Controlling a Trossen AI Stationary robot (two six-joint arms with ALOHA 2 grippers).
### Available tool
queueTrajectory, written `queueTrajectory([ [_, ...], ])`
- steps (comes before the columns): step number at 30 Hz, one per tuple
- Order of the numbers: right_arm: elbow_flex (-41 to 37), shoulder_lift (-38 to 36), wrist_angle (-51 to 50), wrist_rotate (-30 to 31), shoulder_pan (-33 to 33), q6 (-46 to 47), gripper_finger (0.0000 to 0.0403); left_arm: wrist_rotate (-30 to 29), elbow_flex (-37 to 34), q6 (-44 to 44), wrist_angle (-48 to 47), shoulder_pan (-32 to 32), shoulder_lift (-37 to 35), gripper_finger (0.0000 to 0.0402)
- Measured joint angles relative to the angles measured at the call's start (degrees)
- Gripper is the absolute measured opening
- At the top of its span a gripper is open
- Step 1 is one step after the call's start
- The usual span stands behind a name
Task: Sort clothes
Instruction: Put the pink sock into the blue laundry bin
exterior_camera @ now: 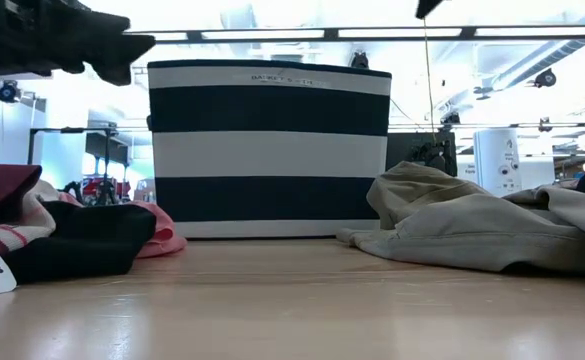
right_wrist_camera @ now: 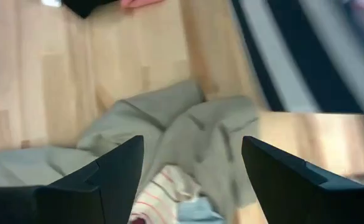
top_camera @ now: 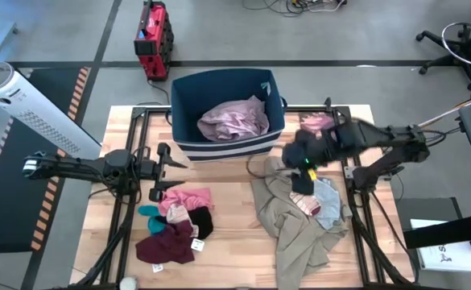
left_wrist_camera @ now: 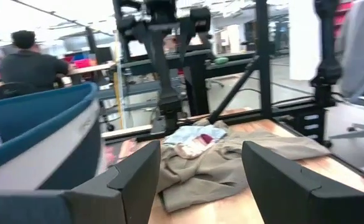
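A navy bin with white stripes [top_camera: 227, 113] stands at the table's far middle, and a mauve-pink shirt [top_camera: 235, 119] lies inside it. Khaki trousers [top_camera: 295, 221] lie crumpled right of centre, with a pale blue piece [top_camera: 328, 201] and a striped piece [top_camera: 304, 204] on top. Pink [top_camera: 185, 199], teal [top_camera: 150, 213], black [top_camera: 202, 221] and maroon [top_camera: 167, 244] pieces lie heaped on the near left. My left gripper [top_camera: 169, 171] stands open and level, left of the bin, holding nothing [left_wrist_camera: 200, 180]. My right gripper [top_camera: 299, 161] hangs open, slanting down above the trousers' far end [right_wrist_camera: 188, 124].
A white tower fan [top_camera: 26, 105] stands upright off the table's left side. A red device [top_camera: 153, 31] sits on the floor behind the bin. Papers [top_camera: 444, 256] lie at the near right. A person [left_wrist_camera: 29, 62] sits in the room beyond. Bare wood shows along the near edge [exterior_camera: 292, 310].
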Motion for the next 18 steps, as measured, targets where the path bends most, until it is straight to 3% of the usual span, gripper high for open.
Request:
queueTrajectory([
  [8,-18.98,-5.54,20.41,0.22,8.81,6.71,0.0256,-0.01,0.04,-12.17,-6.92,-8.96,0.08,0.0231],
  [18,-29.29,-4.11,33.59,2.02,11.86,7.18,0.0243,-2.39,1.44,-25.48,-12.98,-17.47,5.21,0.0215],
])
